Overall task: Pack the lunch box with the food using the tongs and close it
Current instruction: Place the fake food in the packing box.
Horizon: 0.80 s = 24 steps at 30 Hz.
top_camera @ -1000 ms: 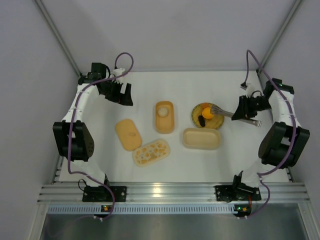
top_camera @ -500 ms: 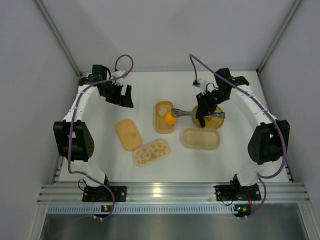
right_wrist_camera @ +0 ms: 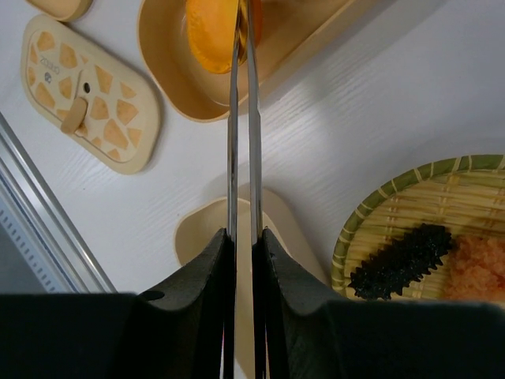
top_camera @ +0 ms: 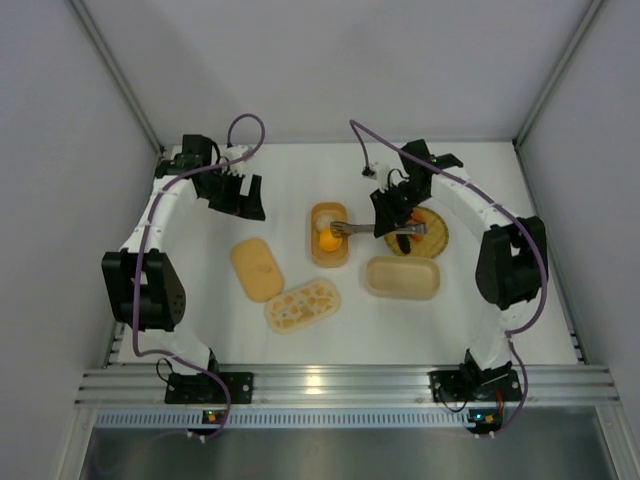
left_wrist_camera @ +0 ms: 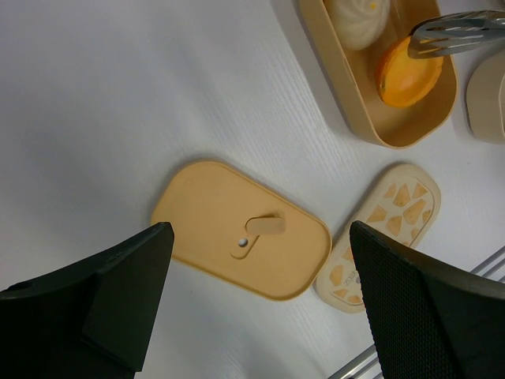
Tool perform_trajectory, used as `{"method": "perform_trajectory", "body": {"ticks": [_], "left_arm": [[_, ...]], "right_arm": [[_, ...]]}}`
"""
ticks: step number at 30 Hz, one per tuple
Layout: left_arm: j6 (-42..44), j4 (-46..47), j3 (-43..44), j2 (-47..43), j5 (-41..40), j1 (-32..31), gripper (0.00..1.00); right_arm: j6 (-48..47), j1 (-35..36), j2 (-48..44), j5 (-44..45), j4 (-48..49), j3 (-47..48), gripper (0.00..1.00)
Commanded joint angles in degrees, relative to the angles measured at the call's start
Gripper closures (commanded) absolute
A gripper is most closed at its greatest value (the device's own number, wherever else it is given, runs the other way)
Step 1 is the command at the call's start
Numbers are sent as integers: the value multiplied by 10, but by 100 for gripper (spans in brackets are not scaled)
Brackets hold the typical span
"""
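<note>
The open orange lunch box point(top_camera: 329, 262) stands mid-table with a whitish ball point(top_camera: 322, 217) at its far end. My right gripper point(top_camera: 388, 222) is shut on the silver tongs point(top_camera: 358, 229), which reach left over the box. Their tips pinch a yellow-orange ball point(top_camera: 327, 241) low inside the box. The right wrist view shows the tongs point(right_wrist_camera: 242, 142) between my fingers point(right_wrist_camera: 209, 268) and the ball point(right_wrist_camera: 211, 31) at their tips. A dark piece point(right_wrist_camera: 402, 257) and orange chunks point(right_wrist_camera: 483, 268) lie on the plate point(right_wrist_camera: 371, 213). My left gripper point(top_camera: 240, 195) hangs open at the far left, holding nothing.
A plain orange lid point(top_camera: 256, 268) and a patterned lid point(top_camera: 302, 304) lie left of the box's near end. A second, beige box point(top_camera: 402, 277) sits in front of the ribbed plate point(top_camera: 432, 232). Under my left gripper point(left_wrist_camera: 260, 308) lies the orange lid point(left_wrist_camera: 241, 230).
My right arm has swung from the plate leftward to the lunch box, carrying the yellow-orange ball in the tongs and lowering it into the box. The left arm has stayed put.
</note>
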Motion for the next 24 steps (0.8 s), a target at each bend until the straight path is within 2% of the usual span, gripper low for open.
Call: {"method": "perform_trajectory", "body": {"ticks": [1, 7, 14, 24], "left_arm": [[-4, 16, -3, -26, 6, 1, 2], [5, 10, -7, -25, 8, 1, 2], [12, 8, -7, -24, 8, 2, 2], [21, 18, -4, -20, 18, 2, 2]], "right_arm": [[0, 15, 7, 5, 39, 32, 93], [-1, 28, 21, 7, 44, 34, 86], [11, 36, 17, 3, 47, 44, 61], [28, 5, -47, 6, 39, 52, 60]]}}
